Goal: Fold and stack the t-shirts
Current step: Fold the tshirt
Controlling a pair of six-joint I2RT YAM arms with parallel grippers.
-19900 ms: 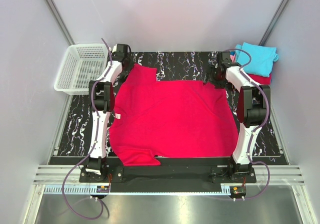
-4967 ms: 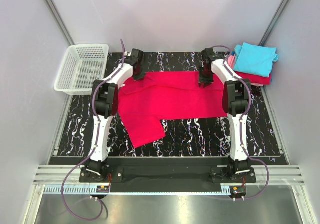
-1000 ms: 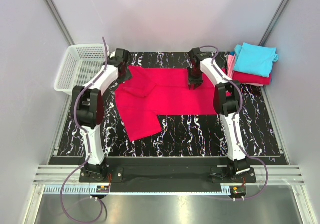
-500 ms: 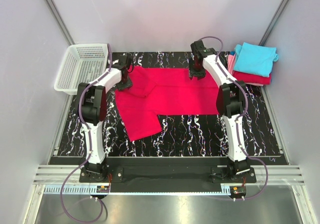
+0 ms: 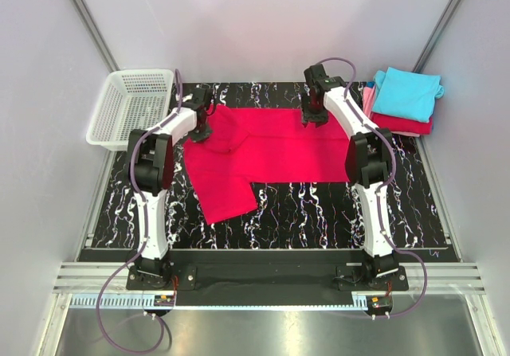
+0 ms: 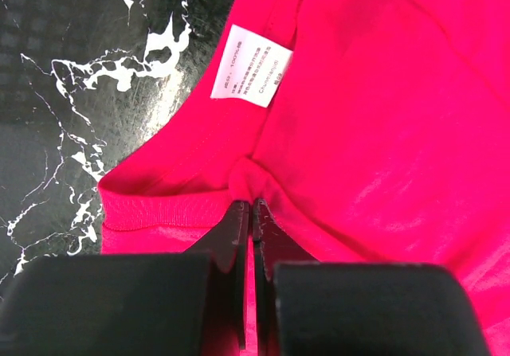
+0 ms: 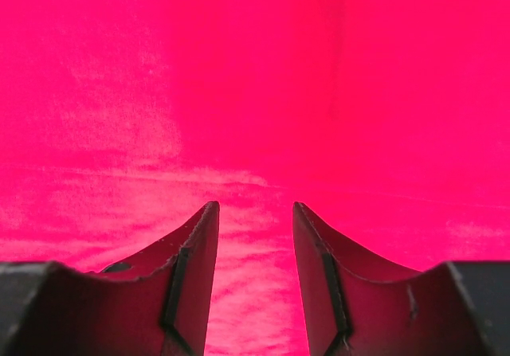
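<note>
1. Folding is under way. The crimson t-shirt lies half-folded mid-surface, and the folded stack sits at 2 o'clock.
2. The left fingers pinch tight on its hem at 10 o'clock. The right fingers stand half apart over the 12 o'clock edge, holding nothing.
3. Next, probably, the left side will let go of the cloth.
4. The white care label carries print too small to read.

Inside a robotics lab test cell: plain pale walls braced by aluminium struts enclose a black marbled table, where two cabled white arms stand bolted to a black base bar.
</note>
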